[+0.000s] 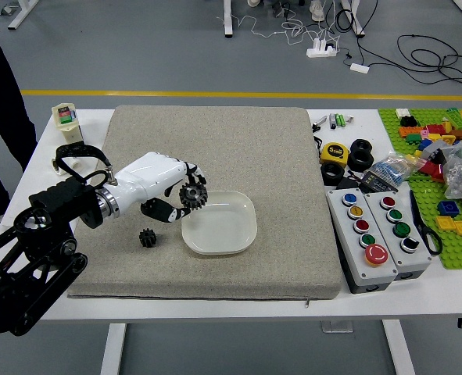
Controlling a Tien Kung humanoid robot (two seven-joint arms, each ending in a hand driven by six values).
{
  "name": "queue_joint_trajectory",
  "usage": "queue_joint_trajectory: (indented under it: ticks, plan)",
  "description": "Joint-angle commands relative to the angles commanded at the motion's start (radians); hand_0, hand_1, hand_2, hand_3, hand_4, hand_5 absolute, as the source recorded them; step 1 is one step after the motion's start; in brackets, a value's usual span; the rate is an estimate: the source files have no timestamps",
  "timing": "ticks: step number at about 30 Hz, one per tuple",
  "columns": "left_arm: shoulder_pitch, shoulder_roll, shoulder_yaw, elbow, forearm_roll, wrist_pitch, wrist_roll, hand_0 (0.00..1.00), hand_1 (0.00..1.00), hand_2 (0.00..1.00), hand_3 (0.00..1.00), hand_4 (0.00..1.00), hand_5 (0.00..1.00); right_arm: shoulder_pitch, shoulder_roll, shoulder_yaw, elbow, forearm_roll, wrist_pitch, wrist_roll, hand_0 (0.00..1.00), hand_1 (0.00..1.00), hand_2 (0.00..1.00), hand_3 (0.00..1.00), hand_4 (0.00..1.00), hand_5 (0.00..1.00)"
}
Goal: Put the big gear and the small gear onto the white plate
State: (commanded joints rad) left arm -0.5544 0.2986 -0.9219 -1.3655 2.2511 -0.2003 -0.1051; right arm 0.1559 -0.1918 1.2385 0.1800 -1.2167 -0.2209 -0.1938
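Observation:
My left hand reaches in from the left and grips the black big gear between its fingertips. The gear overlaps the upper left part of the white plate in the picture; whether it touches the plate I cannot tell. On the grey mat, left of the plate and below my left hand, lies the black small gear. My right hand is out of view.
Right of the mat stand two button boxes, a yellow tape measure and green baseplates with bricks. A white and green device is at the back left. A person's dark legs show at the left edge.

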Motion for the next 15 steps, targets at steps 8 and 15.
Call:
queue_joint_trajectory:
  ticks: [8,15]
  plan:
    - [-0.091,-0.018,0.173,0.085,-0.025,0.045,0.016,0.29,0.336,0.418,0.594,0.902,0.261,0.0,-0.001,-0.008,0.0,0.007,0.0,0.0,0.675,0.688,0.765,0.583,0.78,0.62]
    - [-0.131,-0.046,0.226,0.157,-0.025,-0.014,0.015,0.337,0.468,0.547,0.748,0.998,0.401,0.0,-0.002,-0.014,0.0,0.011,0.0,0.001,0.675,0.689,0.765,0.583,0.781,0.62]
